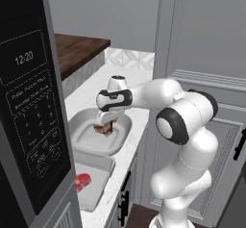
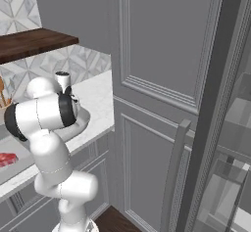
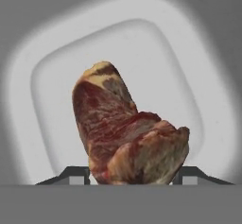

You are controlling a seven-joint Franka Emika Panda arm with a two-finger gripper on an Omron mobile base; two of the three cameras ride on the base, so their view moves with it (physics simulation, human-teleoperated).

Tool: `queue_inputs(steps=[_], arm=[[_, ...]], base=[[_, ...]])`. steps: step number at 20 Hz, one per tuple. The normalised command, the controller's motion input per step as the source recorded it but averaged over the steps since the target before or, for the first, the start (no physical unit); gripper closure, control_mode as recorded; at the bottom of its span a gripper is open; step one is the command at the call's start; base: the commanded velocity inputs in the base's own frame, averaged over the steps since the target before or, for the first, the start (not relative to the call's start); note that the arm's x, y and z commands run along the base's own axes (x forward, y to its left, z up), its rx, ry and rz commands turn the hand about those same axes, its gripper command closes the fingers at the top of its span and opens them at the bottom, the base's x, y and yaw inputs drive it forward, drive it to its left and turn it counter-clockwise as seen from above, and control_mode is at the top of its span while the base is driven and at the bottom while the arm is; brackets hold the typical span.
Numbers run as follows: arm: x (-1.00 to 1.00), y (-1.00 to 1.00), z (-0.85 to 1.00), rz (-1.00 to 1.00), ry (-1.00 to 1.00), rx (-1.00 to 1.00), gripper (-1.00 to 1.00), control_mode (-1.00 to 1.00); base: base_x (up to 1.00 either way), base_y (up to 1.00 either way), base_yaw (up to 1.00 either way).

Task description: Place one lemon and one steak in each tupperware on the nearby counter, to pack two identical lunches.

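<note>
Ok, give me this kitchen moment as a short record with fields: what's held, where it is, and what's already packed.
held: darker steak, gripped at its lower end, jaws closed on it
gripper: over the rounded tub
tub contents: nothing seen under the steak
flat tray: holds the red steak
surface: white counter
lemons: none seen

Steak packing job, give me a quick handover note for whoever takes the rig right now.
Gripper: shut on the darker steak, held over the deeper tub, not yet released.
Red steak: already lying in the flat tray, beside the tub on the white counter.
Lemons: I can't spot either one from here.
Done: one steak packed.
Left: release this steak into the tub, then add one lemon to each container.
</note>
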Motion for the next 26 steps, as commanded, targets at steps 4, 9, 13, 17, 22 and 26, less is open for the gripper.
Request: queue_inputs(steps=[4, 9, 13, 17, 22, 26], arm=[[0.00, 0.00, 0.00, 0.00, 0.00, 0.00, -1.00, -1.00], [0.00, 0.00, 0.01, 0.00, 0.00, 0.00, -1.00, -1.00], [-0.03, 0.00, 0.00, 0.00, -0.14, -0.02, -1.00, -1.00], [-0.06, 0.00, 0.27, 0.00, -0.09, -0.02, -1.00, -1.00], [-0.79, -0.35, 0.62, 0.00, -0.12, 0.00, -1.00, -1.00], [-0.84, -0.54, 0.72, -0.02, -0.05, 0.00, -1.00, -1.00]], base=[[0.00, 0.00, 0.00], [0.00, 0.00, 0.00], [0.00, 0.00, 0.00], [0.00, 0.00, 0.00], [0.00, 0.00, 0.00], [0.00, 0.00, 0.00]])
